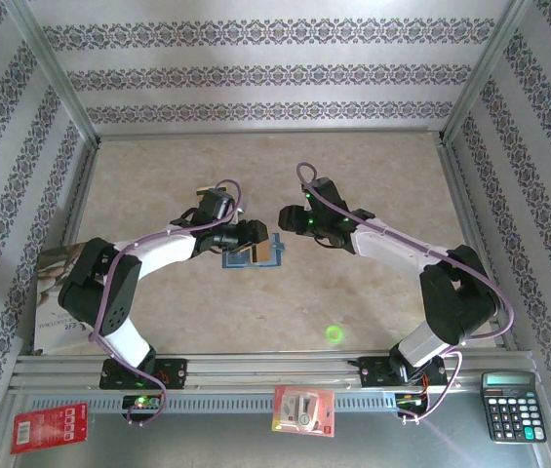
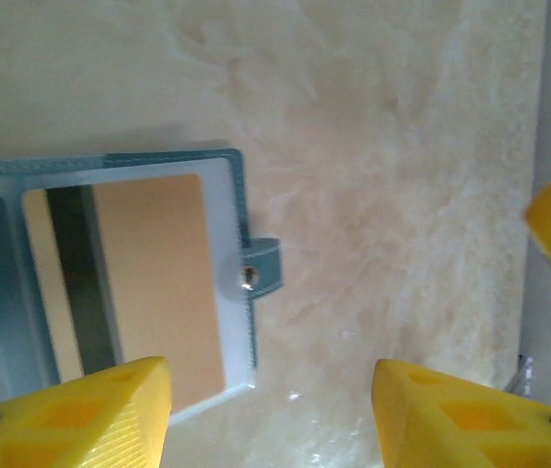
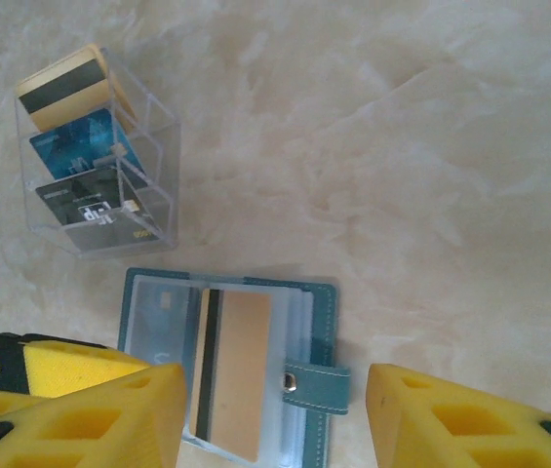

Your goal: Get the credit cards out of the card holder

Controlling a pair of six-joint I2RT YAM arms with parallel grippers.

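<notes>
Card holder (image 1: 253, 255) lay open and flat on the table (image 1: 373, 185), with both tools close above it. Left tool (image 1: 248, 234) sat over the holder's far edge. Right tool (image 1: 289, 219) sat just off its far right corner.

Left tool: jaws apart, gripping nothing, the holder's edge and bare table between them. In the left wrist view one finger (image 2: 70, 414) overlapped a corner of the holder; couldn't tell if it touched.

Right tool: jaws also apart, nothing held, hanging above the holder's tab (image 3: 312, 378) side.

Gold card (image 3: 231, 375) with a dark stripe sat in the holder's clear sleeve on the tab-side panel. A greyish card (image 3: 158, 322) showed faintly in the other panel.

Clear rack (image 3: 99, 166) stood near the holder, apart from it. It held three cards in tiers: striped gold card (image 3: 60, 93), blue card (image 3: 80, 151), dark card (image 3: 85, 207).

Calculator (image 1: 507, 405) was well off to the holder's right, at the near edge.
</notes>
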